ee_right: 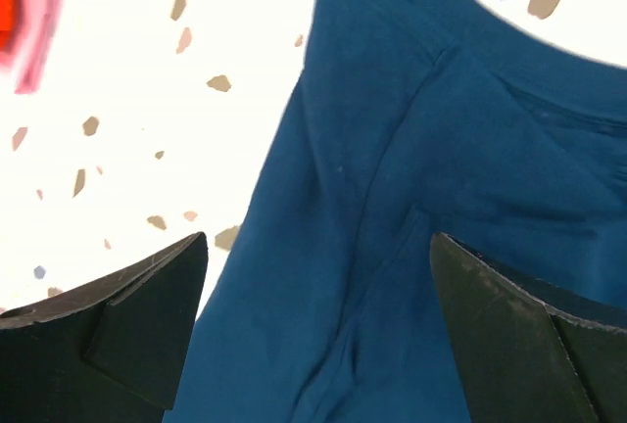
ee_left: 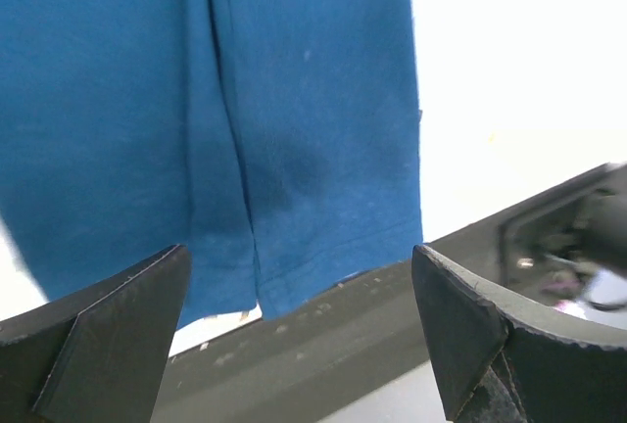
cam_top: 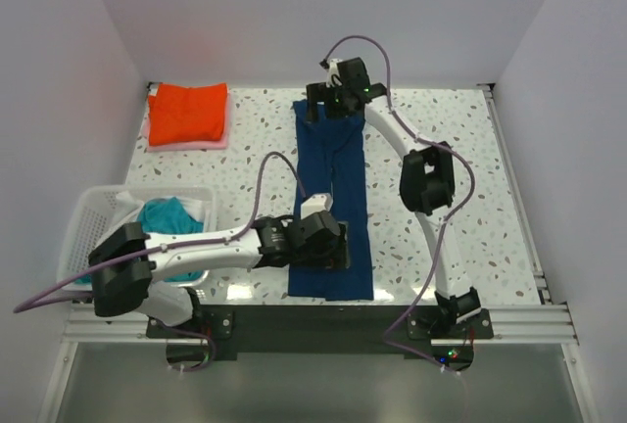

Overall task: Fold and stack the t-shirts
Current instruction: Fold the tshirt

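The navy t-shirt (cam_top: 338, 173) is laid on the table (cam_top: 460, 149) as a narrow strip, long axis 12 to 6 o'clock; the right gripper (ee_right: 318, 237) is held wide open over its 12 o'clock end, the left gripper (ee_left: 299, 252) wide open over its 6 o'clock hem.

Robot test cell in a laboratory setting. A white, terrazzo-speckled worktop (cam_top: 245, 149) is boxed in by plain white wall panels (cam_top: 323, 12) beyond the right claw (cam_top: 331, 110) and to either side of it. Nearward of the left claw (cam_top: 335, 250), a silver slotted aluminium rail (cam_top: 529, 323) and a black mounting plate (cam_top: 313, 337) edge the worktop. Lilac cables (cam_top: 358, 37) trail behind each claw.
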Robot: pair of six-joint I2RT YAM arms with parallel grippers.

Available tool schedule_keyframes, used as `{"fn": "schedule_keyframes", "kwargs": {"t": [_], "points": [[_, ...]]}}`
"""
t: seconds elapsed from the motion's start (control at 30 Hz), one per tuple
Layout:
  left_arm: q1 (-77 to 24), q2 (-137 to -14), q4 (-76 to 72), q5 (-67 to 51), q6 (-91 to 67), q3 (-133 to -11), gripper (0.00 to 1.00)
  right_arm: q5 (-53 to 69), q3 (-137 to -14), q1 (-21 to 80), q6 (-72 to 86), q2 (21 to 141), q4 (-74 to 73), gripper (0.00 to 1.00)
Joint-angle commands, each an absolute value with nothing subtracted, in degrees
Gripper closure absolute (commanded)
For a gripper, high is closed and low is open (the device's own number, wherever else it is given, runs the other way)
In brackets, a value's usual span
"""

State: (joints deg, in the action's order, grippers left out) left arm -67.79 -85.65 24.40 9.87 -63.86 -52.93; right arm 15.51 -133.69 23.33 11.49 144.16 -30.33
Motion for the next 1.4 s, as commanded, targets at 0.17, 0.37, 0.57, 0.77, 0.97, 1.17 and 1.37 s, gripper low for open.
{"fn": "schedule_keyframes", "kwargs": {"t": [0.17,0.37,0.57,0.77,0.97,1.17,1.37], "points": [[-52.05,-67.77,34.62,19.85,-58.62,-50.45,0.0,-4.73,-131.75,24.08,8.08,132.72,-41.91,0.01],[-36.75,-61.7,34.98,19.43,-53.44,-47.02,0.0,-17.39,-132.44,25.57,10.72,136.4,-46.22,0.01],[-31.03,-64.33,32.26,15.48,-48.34,-46.58,0.0,-22.58,-136.84,27.86,9.58,141.84,-46.41,0.02],[-28.74,-68.02,28.66,10.38,-45.97,-45.27,0.0,-23.82,-136.93,29.35,9.4,143.17,-43.07,0.01],[-27.95,-68.82,27.07,8.7,-45.35,-44.39,0.0,-25.66,-136.15,30.67,9.14,143.88,-41.49,0.01],[-27.86,-69.43,25.84,7.21,-45.26,-43.59,0.0,-26.54,-134.82,31.82,8.7,143.44,-40.52,0.01],[-27.77,-69.44,26.1,7.12,-44.82,-43.59,0.0,-27.69,-135.18,32.08,8.17,145.02,-41.92,0.07]]}}
